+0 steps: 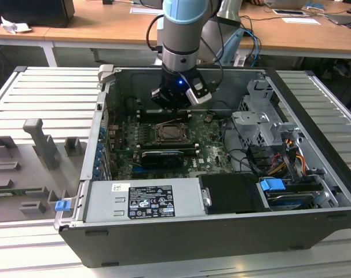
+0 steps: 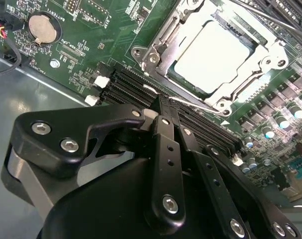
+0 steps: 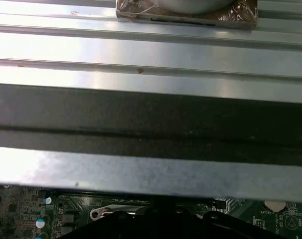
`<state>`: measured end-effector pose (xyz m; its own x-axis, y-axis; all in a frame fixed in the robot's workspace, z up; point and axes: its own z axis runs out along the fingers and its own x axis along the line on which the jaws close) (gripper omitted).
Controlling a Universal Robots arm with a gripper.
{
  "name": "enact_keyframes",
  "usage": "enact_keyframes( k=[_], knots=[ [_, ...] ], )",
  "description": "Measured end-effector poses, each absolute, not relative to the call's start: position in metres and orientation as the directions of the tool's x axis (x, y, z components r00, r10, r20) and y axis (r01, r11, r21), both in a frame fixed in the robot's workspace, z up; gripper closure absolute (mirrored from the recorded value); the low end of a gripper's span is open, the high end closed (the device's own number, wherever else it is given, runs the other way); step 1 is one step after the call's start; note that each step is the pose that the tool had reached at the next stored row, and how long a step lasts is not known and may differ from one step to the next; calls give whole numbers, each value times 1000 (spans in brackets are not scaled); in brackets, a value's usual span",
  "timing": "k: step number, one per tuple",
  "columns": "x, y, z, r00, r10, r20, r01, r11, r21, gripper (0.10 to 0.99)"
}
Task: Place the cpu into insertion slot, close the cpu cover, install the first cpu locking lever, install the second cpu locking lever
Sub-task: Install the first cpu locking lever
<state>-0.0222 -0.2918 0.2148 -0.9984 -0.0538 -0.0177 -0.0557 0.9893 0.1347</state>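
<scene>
Jaws pressed together on the gripper [image 2: 163, 107], holding nothing; cpu [image 2: 216, 57] seated in insertion slot [image 2: 156, 50], cpu cover [image 2: 260, 79] down, levers apparently pending.

Pale square cpu [image 2: 211, 57] lies flat in the insertion slot [image 2: 163, 74], cpu cover [image 2: 270, 55] closed

My arm [image 1: 184, 23] was pale blue and grey, a small blue light glowing at its wrist. My gripper [image 2: 163, 117] was matte black, its flat links pinned with silver screws.
</scene>
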Motion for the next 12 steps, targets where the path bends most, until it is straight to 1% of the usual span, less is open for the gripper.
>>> enact_keyframes(
  k=[5, 12],
  knots=[
    [-20, -292, 211, -998, -54, -18, -56, 990, 132, 980],
    [-19, -292, 206, -998, -54, -17, -56, 992, 115, 980]
  ],
)
